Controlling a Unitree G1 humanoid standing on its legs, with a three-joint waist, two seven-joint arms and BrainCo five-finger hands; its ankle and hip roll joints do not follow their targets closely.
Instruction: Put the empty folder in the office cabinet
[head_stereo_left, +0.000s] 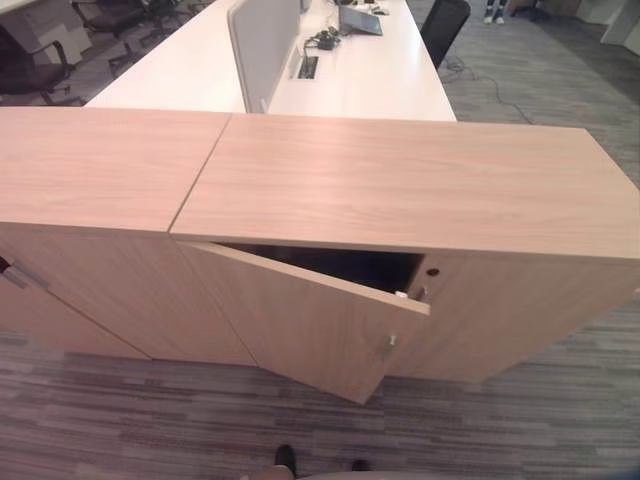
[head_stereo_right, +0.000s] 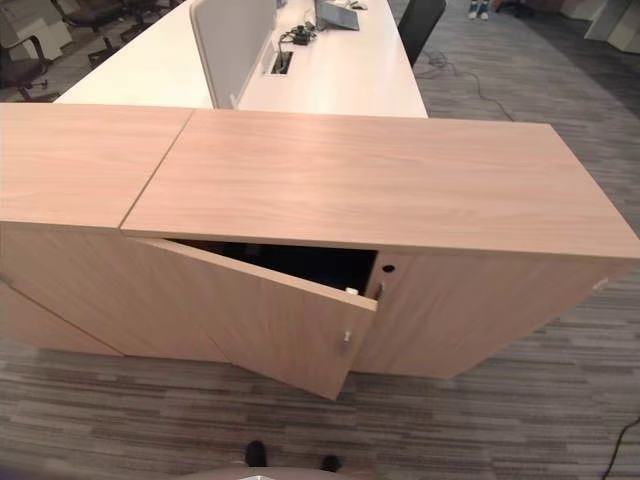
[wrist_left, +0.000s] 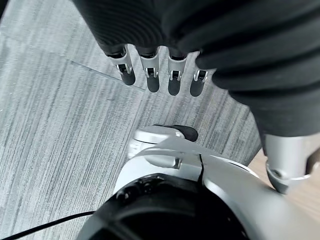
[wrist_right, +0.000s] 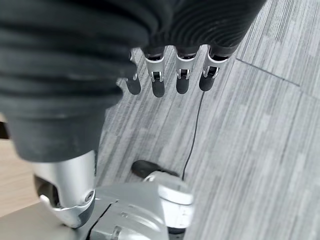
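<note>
From the head views, the cabinet (head_stereo_left: 400, 190) stood with its door (head_stereo_left: 310, 320) half open, probably ready to take the folder, which was not visible. In the wrist views, the left hand (wrist_left: 160, 75) and right hand (wrist_right: 170, 75) hung over the carpet (wrist_left: 55, 135), fingers relaxed and empty.

left hand (wrist_left: 160, 75): silver fingers, dark tips, small screws at knuckle housings | right hand (wrist_right: 170, 75): same build | wrist covers: dark, ribbed | thumbs: silver, rounded, smooth shell | forearm shells: silver-grey
</note>
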